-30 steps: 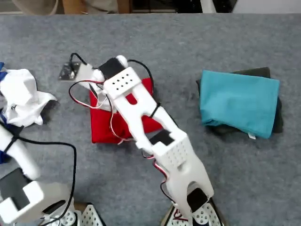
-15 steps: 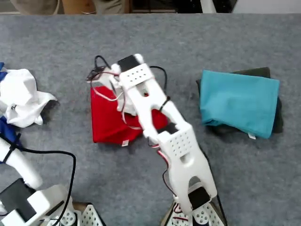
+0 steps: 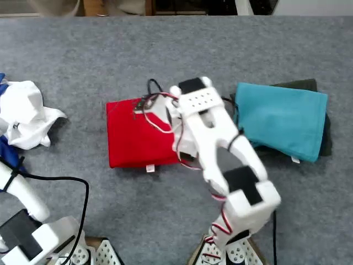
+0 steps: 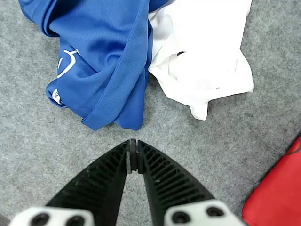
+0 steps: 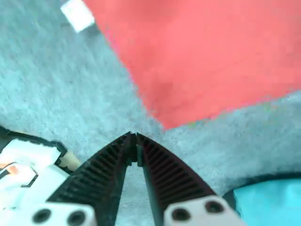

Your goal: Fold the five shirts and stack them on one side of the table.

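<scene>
Red and folded flat into a neat rectangle, one shirt (image 3: 135, 135) lies at the centre of the grey felt table (image 3: 182, 49) in the high view, a small white tag (image 3: 149, 168) poking out at its lower edge. At the right of the frame a teal shirt (image 3: 278, 118), also folded, sits on top of a dark shirt (image 3: 302, 85) whose edges peek out along the top and right of the pile. At the left edge a white shirt (image 3: 25, 113) lies crumpled and unfolded, touching a blue shirt (image 3: 3, 149) that is mostly cut off by the frame.

The right arm (image 3: 220, 149) stretches from the bottom of the frame up between the red shirt and the teal pile, overlapping the red shirt's right edge. Its wrist view shows the right hand (image 5: 136, 151) with fingers pressed together and holding nothing, over bare table just beside a corner of the red shirt, with the teal shirt near. The left arm (image 3: 22, 190) sits at lower left. The left hand (image 4: 133, 159), fingers likewise together and empty, hangs over bare table near the rumpled blue and white shirts, which touch each other.
</scene>
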`<state>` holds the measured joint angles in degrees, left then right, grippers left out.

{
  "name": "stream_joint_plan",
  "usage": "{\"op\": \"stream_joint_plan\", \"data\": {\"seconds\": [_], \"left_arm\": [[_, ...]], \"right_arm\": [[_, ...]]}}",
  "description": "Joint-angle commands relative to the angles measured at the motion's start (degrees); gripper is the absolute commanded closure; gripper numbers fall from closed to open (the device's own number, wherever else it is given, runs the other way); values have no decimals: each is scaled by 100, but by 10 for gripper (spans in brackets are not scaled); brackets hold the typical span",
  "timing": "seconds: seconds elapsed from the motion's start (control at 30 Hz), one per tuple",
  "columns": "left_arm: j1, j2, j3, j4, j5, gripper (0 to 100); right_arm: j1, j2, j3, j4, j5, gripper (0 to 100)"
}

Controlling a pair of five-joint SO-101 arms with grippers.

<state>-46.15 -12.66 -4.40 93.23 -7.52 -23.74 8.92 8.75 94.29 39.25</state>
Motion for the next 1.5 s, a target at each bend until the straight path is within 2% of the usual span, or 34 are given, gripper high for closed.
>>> {"op": "stream_joint_plan", "data": {"seconds": [0.0,0.13,0.23,0.4,0.63,0.77,0.83,0.9,1.03,1.2,1.3,1.37,1.47], "left_arm": [[26,-145,-26,-70,-53,981],[422,-154,9,-18,-53,981],[905,-180,105,-26,-53,981],[2198,-84,413,-176,-53,978],[4176,690,800,-1468,53,972],[4756,1824,747,-2453,835,972],[4809,2501,466,-2629,985,972],[4782,3196,18,-2453,1002,975],[4686,4374,-1486,-1354,1002,976],[4607,5262,-3833,97,941,977],[4659,5481,-5029,774,554,978],[4624,5446,-5266,774,536,981],[4527,5051,-4976,774,413,981]], "right_arm": [[48,-857,119,-132,79,997],[-330,-1218,-295,-343,9,997],[-655,-1174,-611,-598,-448,997],[-681,-567,-523,-800,-879,997],[92,488,-31,-1222,-1152,997],[198,857,-40,-1371,-1196,997],[198,945,-40,-1380,-1196,997],[215,936,-40,-1380,-1169,997],[242,848,-207,-1292,-1213,997],[514,462,-1007,-237,-1495,997],[549,92,-1341,167,-1670,997],[549,-171,-1332,308,-1767,997],[541,-602,-1103,598,-1776,996]]}}
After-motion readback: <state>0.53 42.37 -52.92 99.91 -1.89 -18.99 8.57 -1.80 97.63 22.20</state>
